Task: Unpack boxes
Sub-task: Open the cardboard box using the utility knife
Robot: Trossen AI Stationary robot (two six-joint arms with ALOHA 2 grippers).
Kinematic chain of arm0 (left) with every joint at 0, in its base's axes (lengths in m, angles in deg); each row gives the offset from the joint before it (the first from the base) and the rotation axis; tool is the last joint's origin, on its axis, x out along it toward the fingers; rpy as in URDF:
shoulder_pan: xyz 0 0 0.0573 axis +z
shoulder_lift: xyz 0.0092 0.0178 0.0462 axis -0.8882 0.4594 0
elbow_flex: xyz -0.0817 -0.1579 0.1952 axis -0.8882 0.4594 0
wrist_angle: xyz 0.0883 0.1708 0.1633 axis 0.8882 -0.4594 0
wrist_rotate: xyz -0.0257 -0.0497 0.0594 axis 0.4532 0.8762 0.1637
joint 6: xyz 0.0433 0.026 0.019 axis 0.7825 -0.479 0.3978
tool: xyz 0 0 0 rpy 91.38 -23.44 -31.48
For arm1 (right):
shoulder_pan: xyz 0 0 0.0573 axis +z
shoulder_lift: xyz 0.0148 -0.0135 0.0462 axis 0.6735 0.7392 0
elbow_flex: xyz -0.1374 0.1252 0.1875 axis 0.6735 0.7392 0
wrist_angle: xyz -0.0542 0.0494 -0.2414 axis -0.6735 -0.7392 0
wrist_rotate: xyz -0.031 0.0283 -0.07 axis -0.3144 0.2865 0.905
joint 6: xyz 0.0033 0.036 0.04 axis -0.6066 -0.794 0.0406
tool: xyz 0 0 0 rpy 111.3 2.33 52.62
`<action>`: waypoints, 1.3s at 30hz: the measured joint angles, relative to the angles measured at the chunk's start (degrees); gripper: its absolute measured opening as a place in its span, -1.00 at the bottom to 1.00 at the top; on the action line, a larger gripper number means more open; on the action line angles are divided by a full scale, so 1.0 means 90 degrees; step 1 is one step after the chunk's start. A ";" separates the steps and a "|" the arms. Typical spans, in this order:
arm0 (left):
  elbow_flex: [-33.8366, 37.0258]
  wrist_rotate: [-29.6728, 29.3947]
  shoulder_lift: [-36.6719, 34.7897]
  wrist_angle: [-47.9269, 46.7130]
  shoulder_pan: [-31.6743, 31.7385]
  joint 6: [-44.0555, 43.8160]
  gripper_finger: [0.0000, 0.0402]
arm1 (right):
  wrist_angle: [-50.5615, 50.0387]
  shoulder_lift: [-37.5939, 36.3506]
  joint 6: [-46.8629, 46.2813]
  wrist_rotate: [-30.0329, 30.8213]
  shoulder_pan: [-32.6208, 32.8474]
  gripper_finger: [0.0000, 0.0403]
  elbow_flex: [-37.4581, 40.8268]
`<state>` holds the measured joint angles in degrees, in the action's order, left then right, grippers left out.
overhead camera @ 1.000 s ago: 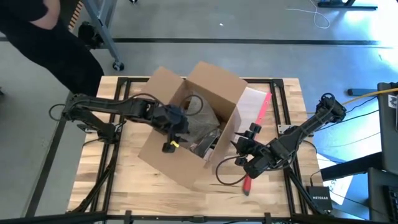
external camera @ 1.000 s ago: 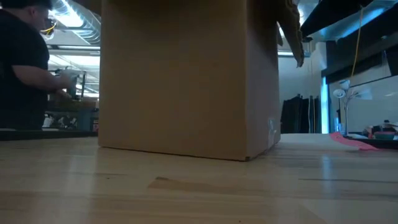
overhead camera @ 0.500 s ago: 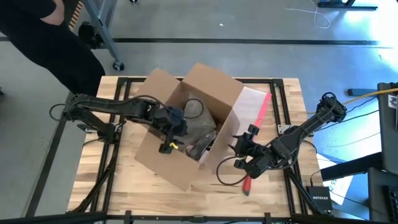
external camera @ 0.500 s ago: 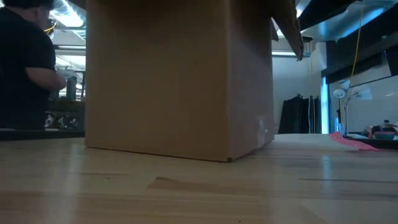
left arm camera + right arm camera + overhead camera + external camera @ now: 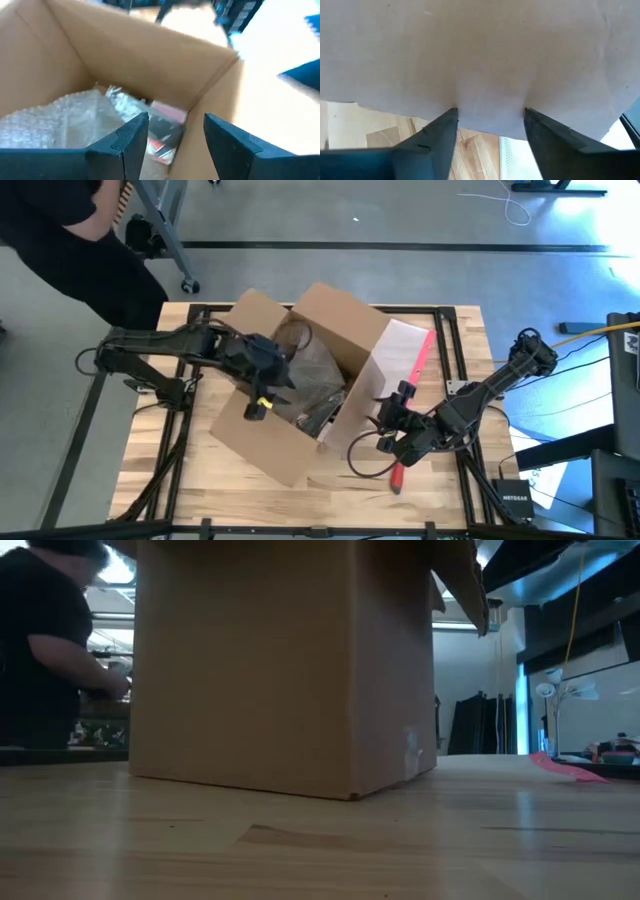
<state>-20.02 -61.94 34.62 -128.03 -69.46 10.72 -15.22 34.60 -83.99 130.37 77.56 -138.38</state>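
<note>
1. The cardboard box (image 5: 300, 380) stands in the middle of the tabletop (image 5: 440, 490), turned so that its corners point toward the edges. Its top is open and the flaps stand outward.
2. In the low view the box (image 5: 270, 660) stands in the middle of the picture. A small pale label (image 5: 411, 745) is on its side wall, near the bottom corner.
3. The right gripper (image 5: 385, 425) is at the right side of the box, between the box and the right edge of the tabletop. In the right wrist view its fingers (image 5: 432, 137) are spread, and both tips touch a pale cardboard flap (image 5: 470, 60). The fingers do not close on it.
4. A white sheet with a pink-red edge (image 5: 408, 352) lies on the tabletop just beside the box, toward the far right corner. The right arm crosses over its near end.
5. The left gripper (image 5: 262, 385) is above the open top of the box, at the left part of the opening. Its fingers (image 5: 130, 140) are apart and hold nothing.
6. Inside the box lie bubble wrap (image 5: 55, 122) and a small red and black package (image 5: 162, 135), which sits in an inner corner.
7. Beyond the far left corner of the tabletop a person in dark clothes (image 5: 70, 240) stands. In the low view the person (image 5: 45, 650) is on the left, behind the table.
</note>
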 joint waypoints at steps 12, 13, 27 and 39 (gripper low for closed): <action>-0.0098 0.0124 -0.0195 -0.1138 -0.0428 -0.0303 -0.02 | 0.0015 0.0002 0.0183 -0.0051 0.0000 0.42 0.0000; -0.0054 0.0122 -0.0193 -0.1150 -0.0451 -0.0207 -0.03 | 0.0029 0.0002 0.0186 -0.0054 0.0000 0.42 0.0000; 0.0644 0.0347 -0.0191 -0.0878 -0.0452 -0.0329 -0.07 | 0.0072 0.0002 0.0205 -0.0925 0.0000 0.43 0.0000; 0.1978 -0.0158 -0.0192 0.0082 -0.0789 -0.1025 -0.27 | -0.0849 0.0009 -0.0130 -0.1839 0.0126 0.43 -0.1284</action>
<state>-2.22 -63.36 32.89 -127.29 -76.56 1.49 -22.86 34.69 -85.16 113.82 78.70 -149.94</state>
